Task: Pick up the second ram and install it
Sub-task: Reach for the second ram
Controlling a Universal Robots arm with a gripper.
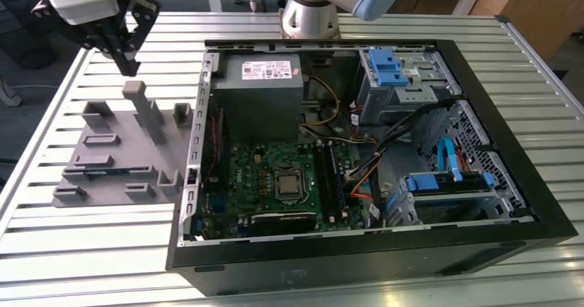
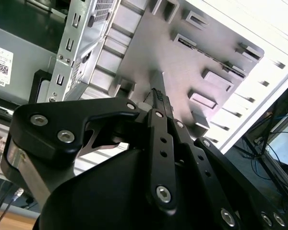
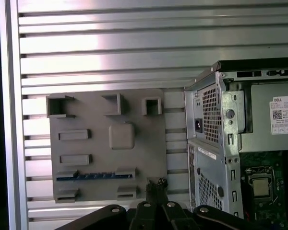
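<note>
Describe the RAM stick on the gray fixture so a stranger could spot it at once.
Find the open computer case; beside it, on the exterior view's left, lies a gray fixture plate. The second ram runs between two low blocks there: the only thin dark strip among gray shapes.

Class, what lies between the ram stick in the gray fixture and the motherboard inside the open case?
The case's metal wall stands between the second ram and the motherboard, in the exterior view.
</note>
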